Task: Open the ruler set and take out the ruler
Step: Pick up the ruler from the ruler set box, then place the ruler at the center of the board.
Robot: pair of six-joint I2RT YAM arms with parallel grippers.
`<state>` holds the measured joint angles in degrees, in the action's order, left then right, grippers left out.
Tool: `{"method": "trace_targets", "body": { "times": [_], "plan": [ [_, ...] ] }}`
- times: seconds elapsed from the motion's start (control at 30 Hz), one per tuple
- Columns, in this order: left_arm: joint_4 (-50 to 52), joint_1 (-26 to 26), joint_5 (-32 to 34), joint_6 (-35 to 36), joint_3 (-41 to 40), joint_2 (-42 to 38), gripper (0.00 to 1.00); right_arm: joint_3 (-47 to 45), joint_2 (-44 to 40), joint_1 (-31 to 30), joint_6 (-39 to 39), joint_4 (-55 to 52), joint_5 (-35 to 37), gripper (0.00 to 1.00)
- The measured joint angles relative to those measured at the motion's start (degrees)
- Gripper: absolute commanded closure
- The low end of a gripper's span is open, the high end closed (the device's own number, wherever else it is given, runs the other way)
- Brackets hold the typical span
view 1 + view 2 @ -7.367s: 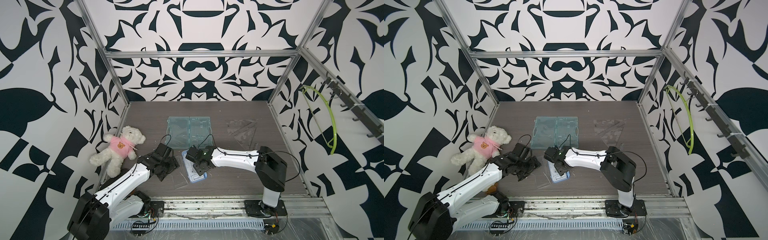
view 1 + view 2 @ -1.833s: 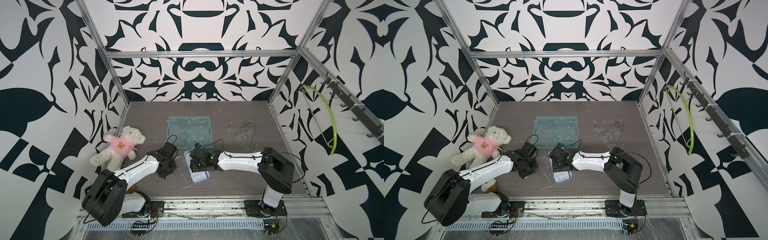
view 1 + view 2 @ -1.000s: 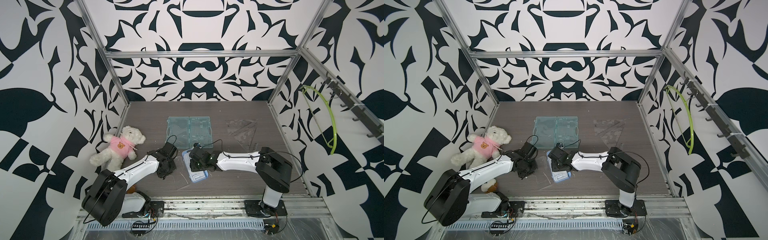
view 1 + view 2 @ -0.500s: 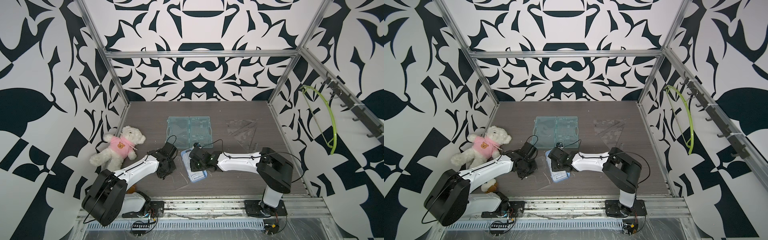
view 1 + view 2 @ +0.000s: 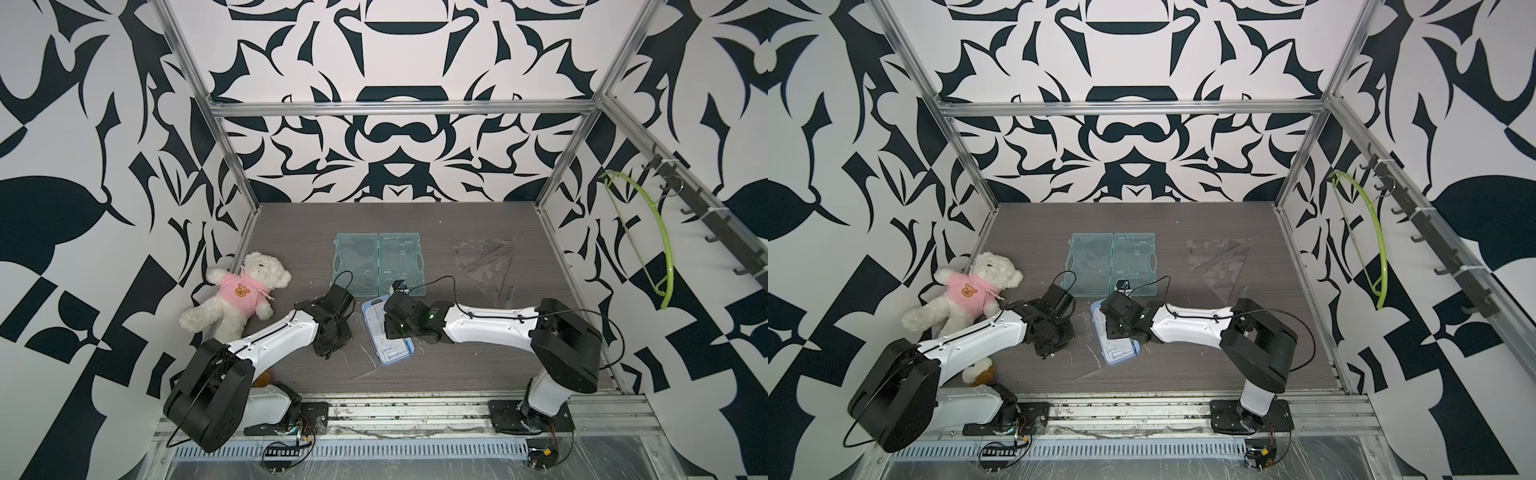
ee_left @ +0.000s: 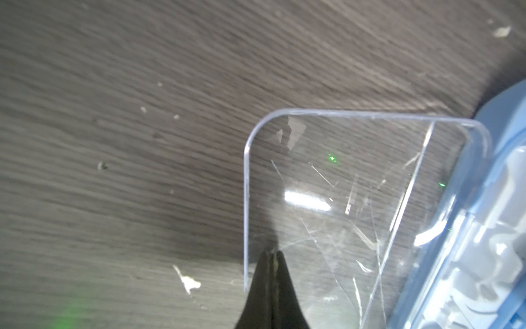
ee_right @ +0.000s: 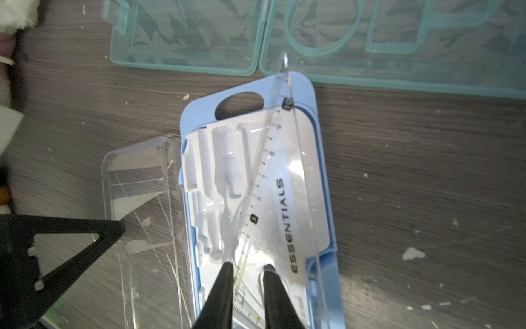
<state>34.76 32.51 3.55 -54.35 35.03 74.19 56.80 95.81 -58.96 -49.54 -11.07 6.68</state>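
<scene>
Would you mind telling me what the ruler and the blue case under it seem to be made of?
Ruler: clear glossy plastic, probably; the white tray shows through and it glares.
Blue case: opaque smooth plastic, seemingly; moulded rounded corners.

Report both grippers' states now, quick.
Left gripper: shut, tips at the edge of the clear lid.
Right gripper: jaws narrowly apart at the ruler; grip cannot be told.
</scene>
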Motion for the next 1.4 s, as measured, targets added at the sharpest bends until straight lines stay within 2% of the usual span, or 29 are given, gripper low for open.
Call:
{"method": "trace_targets", "body": {
  "times": [0.13, 0.23, 0.5, 0.7, 0.83, 0.97, 1.27, 1.33, 1.4],
  "plan": [
    [1.22, 0.66, 1.22, 0.81, 0.79, -1.31, 0.94, -2.75, -3.67, 2.73, 0.11, -0.83, 0.42, 0.79],
    [2.84, 3.08, 4.13, 2.29, 3.91, -2.8, 0.92, -5.77, -7.52, 6.08, 0.13, -1.49, 0.57, 0.79],
    [3.45, 13.99, 12.26, 8.57, 15.43, -4.48, 0.91, -14.73, -18.29, 17.57, 0.35, -4.02, -0.57, 0.79],
    [1.88, 21.16, 14.25, 14.14, 22.97, -0.81, 0.9, -18.73, -23.39, 25.59, 3.43, -6.99, -3.15, 0.78],
    [0.22, 23.87, 13.86, 17.11, 25.77, 3.34, 0.9, -18.99, -23.37, 30.75, 7.34, -9.11, -5.86, 0.78],
    [-0.26, 24.37, 12.98, 18.45, 25.86, 5.25, 0.9, -18.78, -22.21, 34.64, 12.33, -11.56, -7.82, 0.78],
    [-1.36, 24.37, 12.11, 18.45, 24.55, 4.98, 0.88, -14.93, -14.45, 39.28, 21.51, -15.54, -8.98, 0.76],
    [-1.38, 24.37, 12.09, 18.36, 23.69, 4.09, 0.84, -14.4, -14.1, 39.6, 21.84, -15.85, -9.11, 0.71],
    [-1.33, 24.37, 12.31, 18.1, 22.95, 2.95, 0.75, -14.19, -14.64, 39.6, 21.73, -16.15, -9.75, 0.65]
  ]
}}
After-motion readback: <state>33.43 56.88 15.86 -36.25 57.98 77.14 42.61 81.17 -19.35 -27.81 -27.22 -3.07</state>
